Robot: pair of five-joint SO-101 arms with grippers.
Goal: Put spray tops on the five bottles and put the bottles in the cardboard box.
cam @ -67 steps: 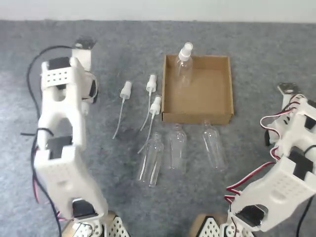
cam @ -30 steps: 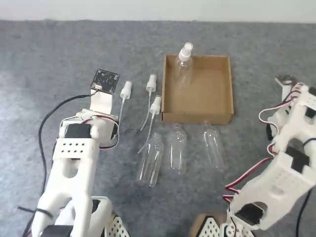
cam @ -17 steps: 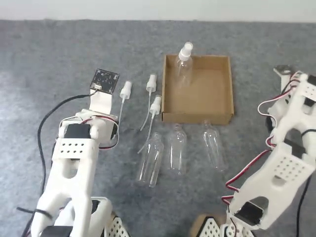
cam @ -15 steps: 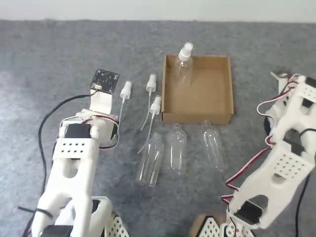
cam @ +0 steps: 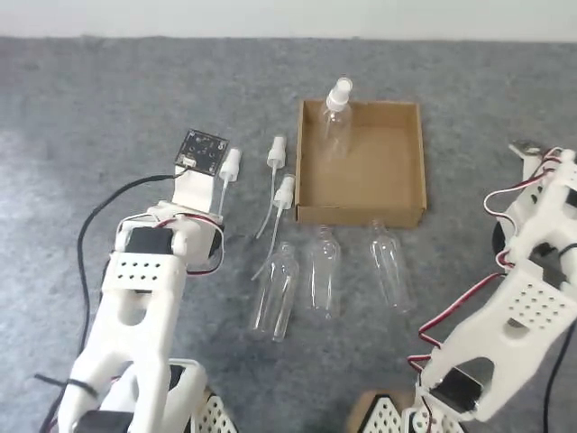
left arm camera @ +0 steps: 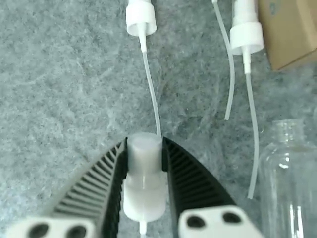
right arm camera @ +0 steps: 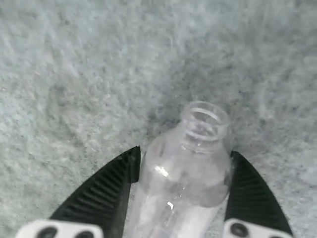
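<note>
Resting in the cardboard box (cam: pixel 306 171) was one capped bottle (cam: pixel 335 122), with three bare bottles (cam: pixel 322 268) lying just outside. By the left wrist view, the left gripper (left arm camera: pixel 144 144) pinched a spray top (left arm camera: pixel 144 173) for fitting. By the right wrist view, the right gripper (right arm camera: pixel 184 153) was closing on an open bottle (right arm camera: pixel 200 126), apparently to receive it.

Five bottles: capped bottle (cam: pixel 335 131), three bare bottles (cam: pixel 274 293) (cam: pixel 323 271) (cam: pixel 391 266), bottle (right arm camera: pixel 185 171) between right gripper's fingers.
Five spray tops: three loose tops (cam: pixel 230 163) (cam: pixel 276 152) (cam: pixel 285 191), held top (left arm camera: pixel 144 173) in left gripper (left arm camera: pixel 144 144), fitted top (cam: pixel 340 92).
One cardboard box (cam: pixel 401 215).

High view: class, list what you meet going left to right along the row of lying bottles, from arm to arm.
Left arm → first uncapped bottle → second uncapped bottle → third uncapped bottle → right arm.
</note>
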